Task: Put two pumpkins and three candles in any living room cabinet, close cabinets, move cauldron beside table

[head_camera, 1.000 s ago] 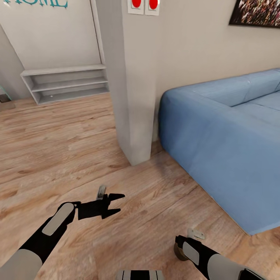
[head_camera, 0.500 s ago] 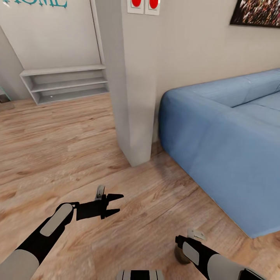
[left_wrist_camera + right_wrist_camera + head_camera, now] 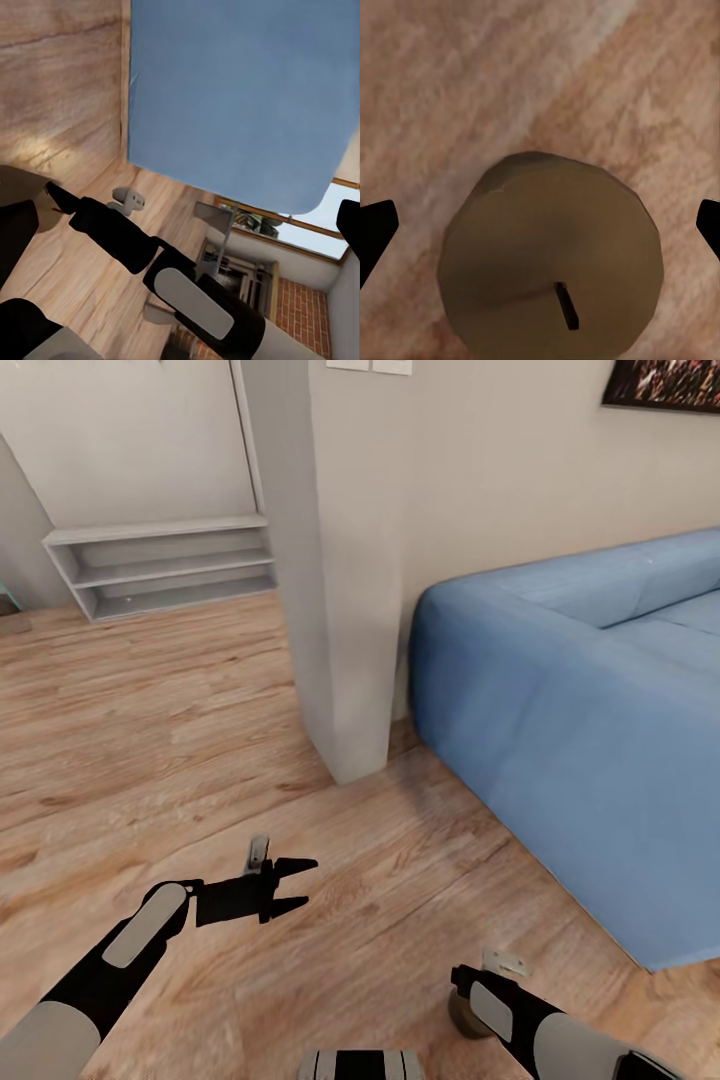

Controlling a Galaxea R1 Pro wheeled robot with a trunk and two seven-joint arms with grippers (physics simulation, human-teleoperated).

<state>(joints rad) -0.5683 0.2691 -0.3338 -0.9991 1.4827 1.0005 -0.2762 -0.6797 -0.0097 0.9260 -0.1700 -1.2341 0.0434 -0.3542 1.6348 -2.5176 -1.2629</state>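
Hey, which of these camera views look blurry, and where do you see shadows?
Right wrist view: candle close up and soft, floor grain smeared. Head view: fairly sharp, faint shadow on the floor beside the sofa. Left wrist view: dark shadow patch on the wooden floor.

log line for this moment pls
left gripper: open, empty | right gripper: open, centred over upright candle on wood floor | blue sofa ahead right

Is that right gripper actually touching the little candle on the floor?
Apart. In the right wrist view the candle sits between the right gripper's two dark fingertips, with bare wood floor showing on both sides.
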